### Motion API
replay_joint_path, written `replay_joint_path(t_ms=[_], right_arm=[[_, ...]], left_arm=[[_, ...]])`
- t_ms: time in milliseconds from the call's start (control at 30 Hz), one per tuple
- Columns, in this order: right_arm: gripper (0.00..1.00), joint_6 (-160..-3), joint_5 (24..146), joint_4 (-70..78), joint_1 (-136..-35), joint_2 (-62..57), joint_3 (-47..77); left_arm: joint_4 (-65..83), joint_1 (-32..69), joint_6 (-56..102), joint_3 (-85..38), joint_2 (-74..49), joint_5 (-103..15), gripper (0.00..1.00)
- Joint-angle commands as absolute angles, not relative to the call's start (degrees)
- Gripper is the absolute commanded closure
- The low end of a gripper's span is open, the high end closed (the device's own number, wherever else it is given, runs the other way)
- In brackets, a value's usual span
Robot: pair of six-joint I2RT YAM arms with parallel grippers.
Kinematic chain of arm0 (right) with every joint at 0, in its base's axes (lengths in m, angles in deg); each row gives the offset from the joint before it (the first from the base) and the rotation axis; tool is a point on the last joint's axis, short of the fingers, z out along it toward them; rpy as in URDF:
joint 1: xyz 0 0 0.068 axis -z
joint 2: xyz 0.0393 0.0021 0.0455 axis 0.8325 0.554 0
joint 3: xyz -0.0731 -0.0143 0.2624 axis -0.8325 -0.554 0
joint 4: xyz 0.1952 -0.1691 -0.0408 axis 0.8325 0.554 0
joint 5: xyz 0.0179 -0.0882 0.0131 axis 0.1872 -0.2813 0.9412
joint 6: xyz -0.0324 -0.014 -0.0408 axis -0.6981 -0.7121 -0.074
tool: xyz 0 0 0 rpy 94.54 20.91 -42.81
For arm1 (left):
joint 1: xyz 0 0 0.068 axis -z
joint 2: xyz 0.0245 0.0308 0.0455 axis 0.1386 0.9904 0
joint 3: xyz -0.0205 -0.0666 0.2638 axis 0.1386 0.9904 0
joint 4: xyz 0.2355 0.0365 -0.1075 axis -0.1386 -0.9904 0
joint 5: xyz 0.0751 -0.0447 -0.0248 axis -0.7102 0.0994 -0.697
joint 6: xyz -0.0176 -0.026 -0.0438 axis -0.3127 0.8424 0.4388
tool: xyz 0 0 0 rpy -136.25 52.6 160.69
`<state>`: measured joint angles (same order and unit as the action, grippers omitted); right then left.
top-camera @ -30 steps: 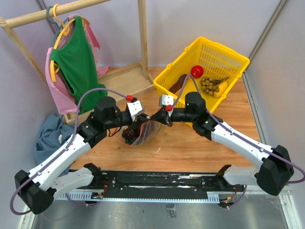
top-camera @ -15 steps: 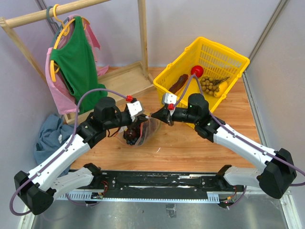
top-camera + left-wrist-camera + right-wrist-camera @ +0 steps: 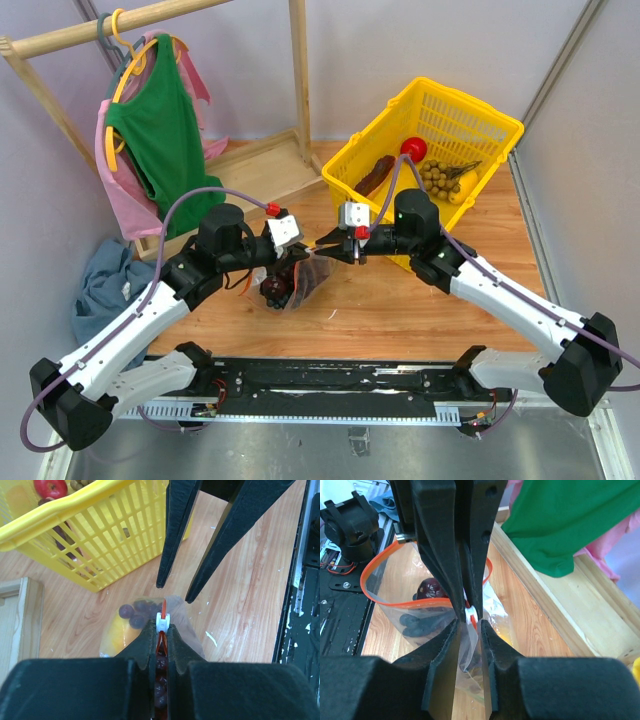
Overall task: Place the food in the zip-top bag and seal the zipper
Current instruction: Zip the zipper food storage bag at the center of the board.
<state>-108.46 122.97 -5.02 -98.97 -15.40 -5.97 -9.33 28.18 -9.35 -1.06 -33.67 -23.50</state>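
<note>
The zip-top bag (image 3: 298,285) was held up by its top edge above the wooden surface (image 3: 400,310), on the near-left side of the yellow basket (image 3: 65,517), between it and the arm bases. Both claws met over the bag's top edge.

The left claw (image 3: 161,627) was pinched tight on the zipper (image 3: 162,637), with the red-orange strip and a small white slider piece (image 3: 161,621) showing just past its fingertips. The right claw (image 3: 175,593) came in from the basket side with its jaws parted. Its tips stood either side of that white piece, and bare wood showed between them, so it was gripping nothing.

The filling looked largely done. The dark grape bunch (image 3: 134,616) and the yellow bell pepper (image 3: 116,636) both showed through the clear plastic. A reddish patch inside, seen from above, may have been the watermelon slice, but I could not make it out for certain. What lay in the basket was a red round fruit, a brownish bunch, a long dark reddish-brown item and a yellow one.

The sealing was what was left. In the right wrist view, the strip on the side away from the basket bowed out into an open loop, so the mouth there gaped. Only the stretch held at the claws was pressed together. By my reading, the zipper had to be closed along the rest of its length before the task could count as finished.
</note>
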Motion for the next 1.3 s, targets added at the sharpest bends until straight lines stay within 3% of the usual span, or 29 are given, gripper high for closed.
replay_joint_path(t_ms=[0, 433, 500, 600, 667, 867, 967, 1100, 1267], right_arm=[[0.77, -112.24, 127.22, -1.17, -98.20, -13.81, -2.35], [0.75, -113.27, 126.83, 0.39, -98.15, -10.72, -0.73], [0.81, -113.21, 126.83, 0.41, -98.15, -10.41, -0.63], [0.98, -112.98, 127.07, 0.76, -98.16, -9.98, -0.21], [0.99, -112.58, 127.26, 0.70, -98.16, -9.97, -0.10], [0.99, -111.17, 127.09, -1.78, -98.20, -11.30, -1.84], [0.99, -110.11, 127.10, -2.95, -98.20, -11.53, -2.19], [0.99, -109.17, 126.67, -3.95, -98.20, -11.59, -2.64], [0.99, -108.27, 124.30, -5.09, -98.20, -12.05, -3.48]], left_arm=[[-8.37, 27.81, -10.53, -2.17, -34.34, -21.64, 1.00], [-8.50, 27.77, -10.97, -2.11, -34.56, -19.87, 1.00], [-8.50, 27.73, -10.97, -2.09, -34.63, -19.76, 1.00], [-8.54, 27.75, -10.97, -2.09, -34.56, -19.76, 1.00], [-8.51, 27.76, -10.89, -2.08, -34.60, -20.11, 1.00], [-7.57, 27.72, -10.25, -1.31, -35.24, -20.95, 0.88], [-7.16, 27.72, -9.88, -1.29, -35.06, -20.89, 0.73], [-6.35, 27.72, -9.30, -1.29, -34.75, -20.47, 0.68], [-6.44, 27.73, -8.97, -1.47, -33.99, -20.59, 0.84]])
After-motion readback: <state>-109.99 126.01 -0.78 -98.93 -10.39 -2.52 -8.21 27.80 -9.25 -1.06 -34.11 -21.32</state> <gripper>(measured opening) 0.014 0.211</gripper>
